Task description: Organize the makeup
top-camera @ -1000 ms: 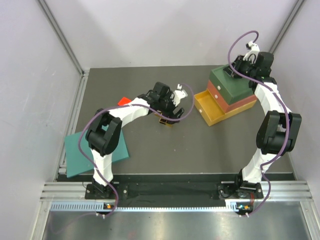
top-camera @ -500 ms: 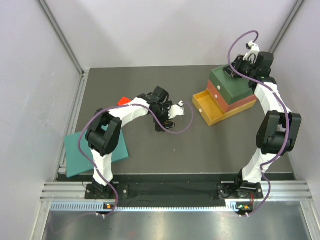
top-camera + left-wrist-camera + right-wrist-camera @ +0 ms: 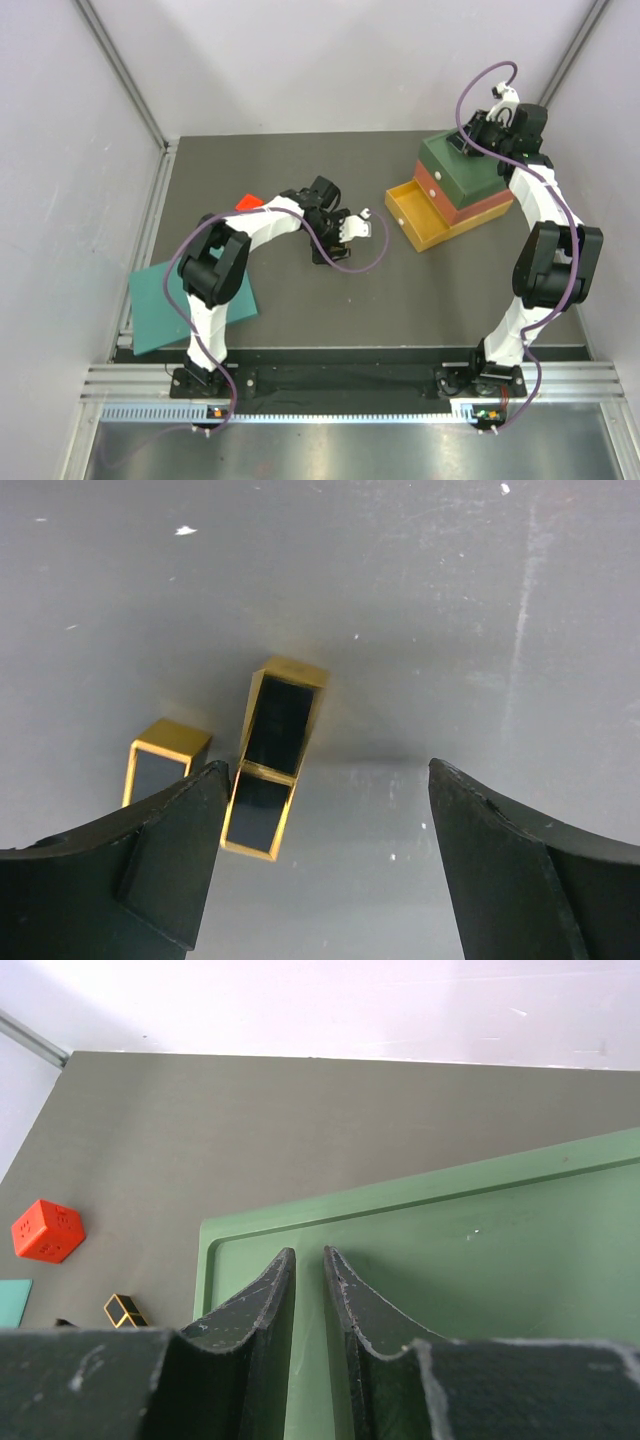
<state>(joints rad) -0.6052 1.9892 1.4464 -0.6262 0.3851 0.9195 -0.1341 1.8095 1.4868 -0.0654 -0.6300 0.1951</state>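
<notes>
Lettering came first in my check: I can read no brand or label on any piece, at this size.

Counting from the left wrist view, two makeup pieces lie on the grey desk [image 3: 450, 600]. One is a long black case with gold edges [image 3: 270, 755], with a seam across it that splits it into two sections. The other is a shorter black block with a gold rim [image 3: 160, 762], just beside it and partly hidden behind a finger. My left end effector [image 3: 328, 780] is spread wide and holds nothing. The long case sits close against its left finger [image 3: 150, 870], and I cannot tell whether they touch. The shorter block lies outside that finger.

From above I count three tiers in the stacked drawer box [image 3: 465, 180]: green on top, red in the middle and yellow at the bottom. The yellow drawer [image 3: 420, 220] is pulled out toward the middle of the desk.

My right end effector [image 3: 307, 1255] hangs over the box's green top [image 3: 480, 1260]. Its fingers are nearly together, with a thin slit between them and nothing in it.

That wrist view also shows one orange-red cube with pale dots [image 3: 47, 1230] and a single black-and-gold piece [image 3: 124, 1310]; I cannot tell which of the two it is. One flat teal sheet [image 3: 170, 310] lies at the left edge of the desk.
</notes>
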